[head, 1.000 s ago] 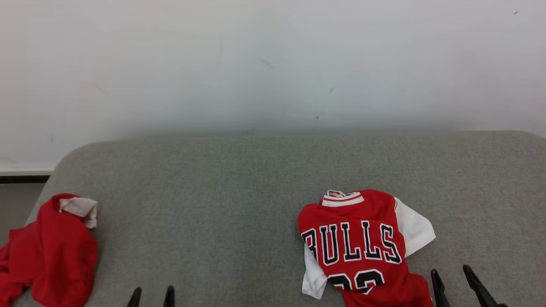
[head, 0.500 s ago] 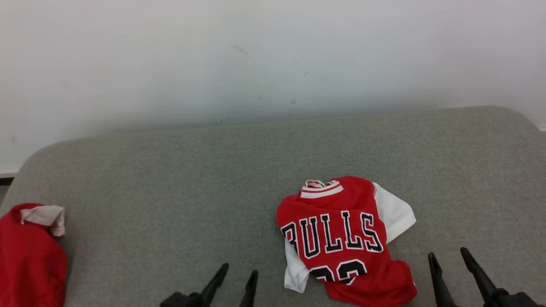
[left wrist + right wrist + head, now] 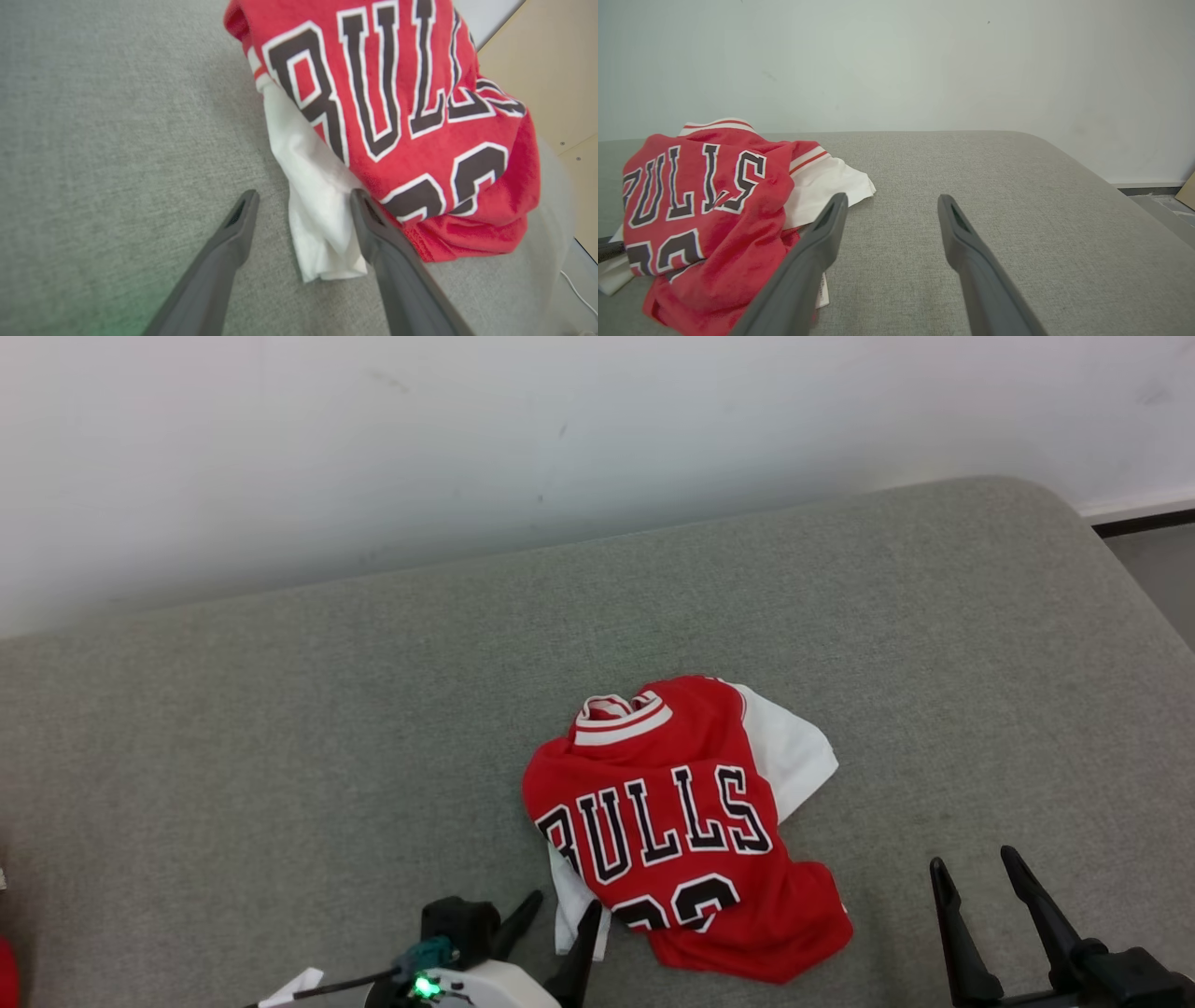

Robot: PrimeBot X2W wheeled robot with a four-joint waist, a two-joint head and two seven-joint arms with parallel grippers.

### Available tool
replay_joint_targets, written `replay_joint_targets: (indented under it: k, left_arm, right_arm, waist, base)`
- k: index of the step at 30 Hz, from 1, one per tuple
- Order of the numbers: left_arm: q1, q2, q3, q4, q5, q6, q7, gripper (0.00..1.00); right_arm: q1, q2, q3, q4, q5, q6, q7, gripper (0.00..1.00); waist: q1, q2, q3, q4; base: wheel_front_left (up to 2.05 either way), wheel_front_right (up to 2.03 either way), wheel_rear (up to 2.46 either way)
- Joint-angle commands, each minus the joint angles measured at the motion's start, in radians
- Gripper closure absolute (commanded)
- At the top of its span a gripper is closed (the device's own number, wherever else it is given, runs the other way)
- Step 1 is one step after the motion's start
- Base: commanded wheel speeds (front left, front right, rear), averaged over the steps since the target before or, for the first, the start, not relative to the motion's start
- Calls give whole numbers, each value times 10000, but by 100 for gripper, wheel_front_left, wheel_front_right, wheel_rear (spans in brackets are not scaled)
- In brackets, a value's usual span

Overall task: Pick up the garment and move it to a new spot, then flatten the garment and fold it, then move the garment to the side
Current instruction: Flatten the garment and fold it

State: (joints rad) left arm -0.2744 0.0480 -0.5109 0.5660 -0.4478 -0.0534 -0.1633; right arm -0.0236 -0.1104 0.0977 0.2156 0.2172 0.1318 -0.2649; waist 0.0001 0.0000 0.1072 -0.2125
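Red Bulls garment [image 3: 672, 821] lies crumpled on the grey fabric-topped desk [image 3: 280, 756], right of centre, collar toward the wall, nothing holding it. Left tool [image 3: 563, 905] is low at the garment's left side, fingers apart. In the left wrist view the left tool [image 3: 303, 196] straddles the white sleeve [image 3: 317, 205] that sticks out from under the red body, with its right finger against the red hem. Right tool [image 3: 973, 863] has its fingers apart, empty, just beside the garment's right side over bare desk. In its own view the right tool [image 3: 892, 198] points past the other white sleeve.

Risks:
- Closing here likely catches only the thin sleeve, so the body hangs lopsided or slips out on the lift.
- Fingers going too low could pinch the soft desk cover along with the cloth.
- The hem looks near the desk's front edge, so a drag instead of a lift could pull the garment off.
- The right tool's inner finger is close to the hem and may snag it.
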Motion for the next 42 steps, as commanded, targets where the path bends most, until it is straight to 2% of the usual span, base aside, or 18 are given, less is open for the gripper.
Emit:
replay_joint_targets:
  k: [1, 5, 6, 7, 8, 11, 16, 26, 35, 39, 42]
  left_arm:
    - [-185, 48, -59, 190, -107, 74, -16, 0]
    - [-388, 44, -403, 972, -460, 229, 122, 0]
    - [-417, 43, -502, 1139, -517, 176, 124, 6]
    - [-426, 45, -579, 1234, -693, 99, 81, 74]
    - [-449, 43, -641, 1290, -838, 36, 58, 100]
    - [-658, 39, -692, 1160, -1205, -10, -255, 100]
    - [-1283, 111, -578, 306, -837, 208, -820, 100]
    - [-1712, 683, -313, -3125, 76, 714, -1015, 100]
    - [-1846, 1040, -429, -5969, 304, 888, -390, 100]
    - [-1976, 1183, -315, -6914, -46, 892, 156, 100]
    - [-2241, 1512, 39, -7303, -314, 861, 633, 100]
  right_arm:
    - [-148, 0, -13, -19, 17, -22, 10, 0]
    - [-172, 24, -50, -11, 14, -22, 10, 0]
    - [-169, 29, -60, -13, 10, -22, 10, 0]
    - [-168, 33, -73, -12, 7, -22, 10, 0]
    - [-158, 36, -86, -7, 3, -22, 10, 0]
    - [-79, 52, -155, 45, -34, -22, 10, 0]
    - [51, 87, -146, 101, -79, -22, 10, 0]
    - [264, 72, -14, 221, -58, -22, 10, 0]
    - [374, 94, -86, 238, -22, -22, 11, 0]
    - [413, 86, -155, 216, -28, -22, 11, 0]
    - [425, 85, -214, 202, -49, -22, 11, 0]
  waist:
    - [-1, 0, 190, -191]
    - [-1, 0, 300, -297]
    - [-1, 0, 313, -309]
    - [-1, 0, 316, -313]
    - [-1, 0, 309, -308]
    - [-1, 0, 208, -249]
    - [-1, 0, -72, -24]
    - [-1, 0, -757, 83]
    - [-1, 0, -1080, -36]
    - [-1, 0, -1168, -48]
    - [-1, 0, -1206, -8]
  base:
    - [0, 0, 0]
    - [0, 0, 0]
    - [0, 0, 0]
    - [0, 0, 0]
    - [0, 0, 0]
    - [0, 0, 0]
    - [0, 0, 0]
    - [0, 0, 0]
    - [0, 0, 0]
    - [0, 0, 0]
    - [0, 0, 0]
